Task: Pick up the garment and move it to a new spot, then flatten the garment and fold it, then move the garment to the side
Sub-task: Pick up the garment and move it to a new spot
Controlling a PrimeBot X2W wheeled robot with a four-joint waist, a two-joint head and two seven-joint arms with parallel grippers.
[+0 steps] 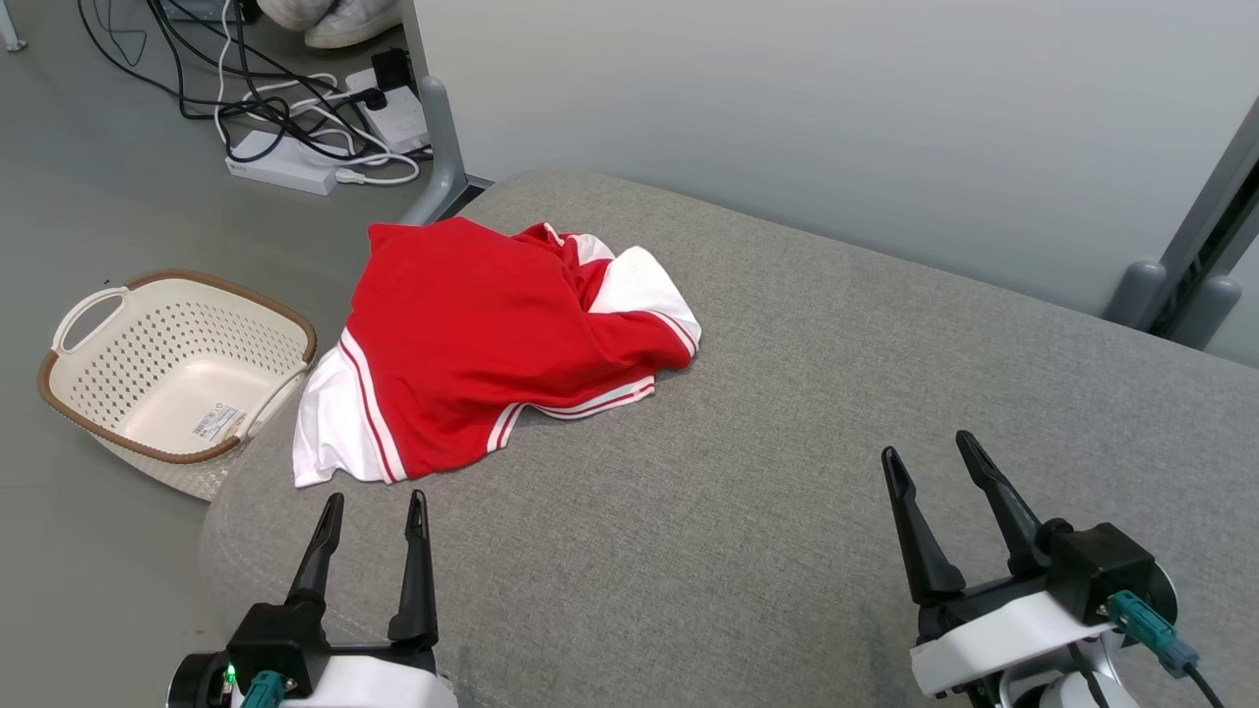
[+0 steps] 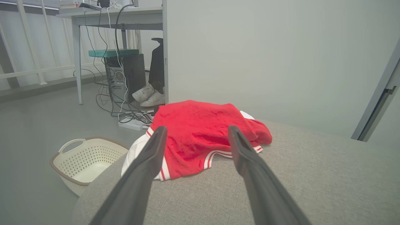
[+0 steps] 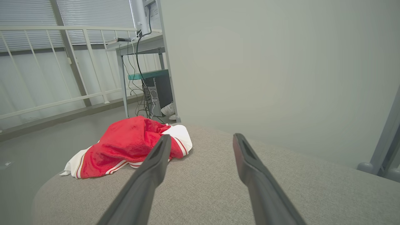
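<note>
I have the garment (image 1: pixel 472 334) in sight: a red top with white sleeves and red-and-white striped trim. It lies crumpled on the far left part of the grey padded surface (image 1: pixel 787 442), and one white sleeve reaches that surface's left edge. It is bunched and unfolded, with part of it doubled over itself on the right side.

My left gripper (image 1: pixel 377 497) sits at the near left, its two dark fingers spread wide with nothing between them. The tips point toward the garment and stop just short of the white sleeve, not touching the cloth. In the left wrist view the red fabric shows between the two fingers, farther along.

My right gripper (image 1: pixel 928 444) is at the near right, also spread wide and holding nothing. It is above bare grey fabric, well apart from the garment.

A cream perforated basket (image 1: pixel 59 388) with a brown rim stands on the floor just beside the surface's left edge. Beyond it, cables and power strips (image 1: pixel 285 167) lie on the floor.
</note>
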